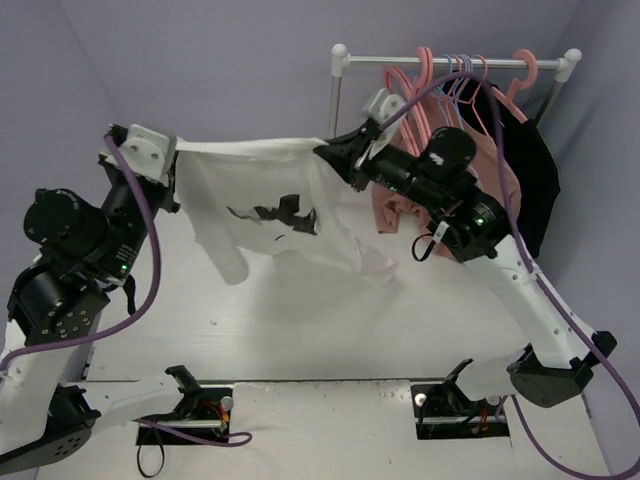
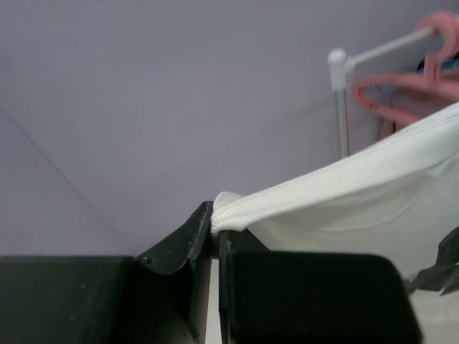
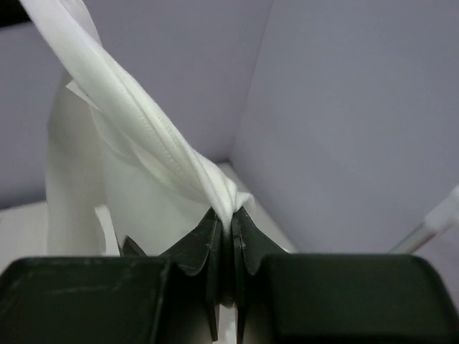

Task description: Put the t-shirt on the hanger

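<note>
The white t-shirt (image 1: pixel 265 185) with a black graphic (image 1: pixel 282 214) hangs in the air, stretched between both grippers above the table. My left gripper (image 1: pixel 178 150) is shut on its left top edge. In the left wrist view the gripper (image 2: pixel 215 231) pinches a ribbed edge of the t-shirt (image 2: pixel 358 190). My right gripper (image 1: pixel 326 153) is shut on the right top edge. In the right wrist view the gripper (image 3: pixel 231 218) clamps bunched cloth of the t-shirt (image 3: pixel 136 158). A thin light-blue hanger (image 1: pixel 462 82) hangs on the rail behind the right arm, its frame mostly hidden.
A white clothes rail (image 1: pixel 450 61) stands at the back right with pink hangers (image 1: pixel 425 75), a dusty-pink top (image 1: pixel 392 205) and a black garment (image 1: pixel 535 170). Its post (image 2: pixel 341 100) shows in the left wrist view. Purple walls enclose the white table (image 1: pixel 300 330).
</note>
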Robot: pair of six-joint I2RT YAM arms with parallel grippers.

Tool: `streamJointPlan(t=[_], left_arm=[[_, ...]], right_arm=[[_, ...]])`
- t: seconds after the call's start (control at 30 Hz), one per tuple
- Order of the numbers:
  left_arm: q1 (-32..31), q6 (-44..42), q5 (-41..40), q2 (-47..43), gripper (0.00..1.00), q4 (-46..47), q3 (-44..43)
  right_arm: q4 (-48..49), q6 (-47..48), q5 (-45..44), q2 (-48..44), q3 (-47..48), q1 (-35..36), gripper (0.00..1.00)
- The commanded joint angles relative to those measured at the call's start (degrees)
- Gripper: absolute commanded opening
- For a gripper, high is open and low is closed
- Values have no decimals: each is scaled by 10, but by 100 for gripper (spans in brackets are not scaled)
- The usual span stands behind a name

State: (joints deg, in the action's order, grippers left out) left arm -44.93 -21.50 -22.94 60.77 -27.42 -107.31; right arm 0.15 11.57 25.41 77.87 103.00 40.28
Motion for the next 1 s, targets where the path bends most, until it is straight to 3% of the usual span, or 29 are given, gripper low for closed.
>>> streamJointPlan(t=[0.0, 0.17, 0.37, 0.5, 0.57, 0.7, 0.77, 0.87, 0.97], left_arm=[[3, -10, -42, -36, 0, 16, 95], [7, -9, -64, -42, 0, 39, 157], [13, -27, -95, 10, 0, 51, 64], [13, -22, -47, 3, 0, 44, 9], [13, 10, -21, -15, 0, 35, 22], [13, 74, -21, -47, 0, 28, 172], [13, 149, 0, -62, 0, 14, 289], [12, 229, 43, -105, 0, -3, 409], [8, 301, 59, -160, 0, -5, 499]], right_arm=[[0, 14, -68, -18, -97, 2, 0], [0, 32, -101, -11, -112, 3, 0], [0, 71, -83, 35, -11, 3, 0], [0, 80, -52, 34, 39, 2, 0], [1, 79, -18, 19, 11, 4, 0], [5, 56, -50, -8, -138, 6, 0], [7, 19, -46, -20, -225, 6, 0], [27, -33, -33, -44, -378, 18, 0], [48, -74, -76, -78, -477, 41, 0]])
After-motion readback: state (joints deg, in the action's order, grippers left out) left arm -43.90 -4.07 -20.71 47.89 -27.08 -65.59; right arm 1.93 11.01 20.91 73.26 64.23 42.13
